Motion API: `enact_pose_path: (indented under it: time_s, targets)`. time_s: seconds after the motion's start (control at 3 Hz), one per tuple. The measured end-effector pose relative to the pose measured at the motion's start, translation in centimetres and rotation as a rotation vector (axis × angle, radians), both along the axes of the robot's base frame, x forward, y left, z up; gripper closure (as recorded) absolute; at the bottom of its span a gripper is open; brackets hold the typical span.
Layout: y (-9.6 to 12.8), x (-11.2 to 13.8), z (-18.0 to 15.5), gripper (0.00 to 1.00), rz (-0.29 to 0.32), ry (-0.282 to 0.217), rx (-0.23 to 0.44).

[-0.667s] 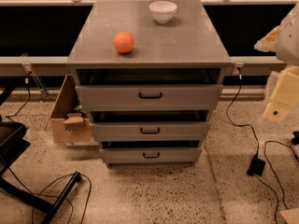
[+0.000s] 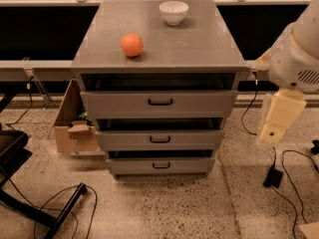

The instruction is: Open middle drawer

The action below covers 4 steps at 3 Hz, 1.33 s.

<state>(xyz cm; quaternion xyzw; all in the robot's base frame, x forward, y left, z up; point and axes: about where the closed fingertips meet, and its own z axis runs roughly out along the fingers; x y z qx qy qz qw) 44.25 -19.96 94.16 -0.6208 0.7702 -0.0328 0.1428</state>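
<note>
The grey cabinet has three drawers stacked in its front. The middle drawer (image 2: 159, 139) has a wide low front panel and a small black bar handle (image 2: 160, 139). Its front sits in line with the others, and a dark gap shows above it. The taller top drawer (image 2: 159, 102) is above it and the narrower bottom drawer (image 2: 160, 166) is below. My gripper (image 2: 275, 117) hangs at the end of the white arm to the right of the cabinet. It is level with the top and middle drawers, off the cabinet's side, and touches nothing.
An orange (image 2: 132, 45) and a white bowl (image 2: 173, 12) sit on the cabinet top (image 2: 199, 44). A cardboard box (image 2: 75, 126) stands at the cabinet's left. A black chair base (image 2: 30, 203) and cables lie on the floor at left. A black plug (image 2: 273, 177) and cables lie at right.
The arm with the gripper has moved left and a little lower, closer to the cabinet's right side. The drawers, orange and bowl have not moved.
</note>
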Motion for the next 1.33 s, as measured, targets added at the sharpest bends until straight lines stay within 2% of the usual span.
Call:
enact_pose_path:
  time_s: [0.33,0.67,1.0,1.33]
  targets:
    - [2.0,0.5,-5.8,0.00,0.058,0.010,-0.054]
    - [3.5,1.6,-13.1,0.00,0.103,0.035,-0.142]
    - [3.8,3.1,-19.3,0.00,0.118,0.047,-0.220]
    - [4.5,5.2,-24.6,0.00,0.136,0.053,-0.203]
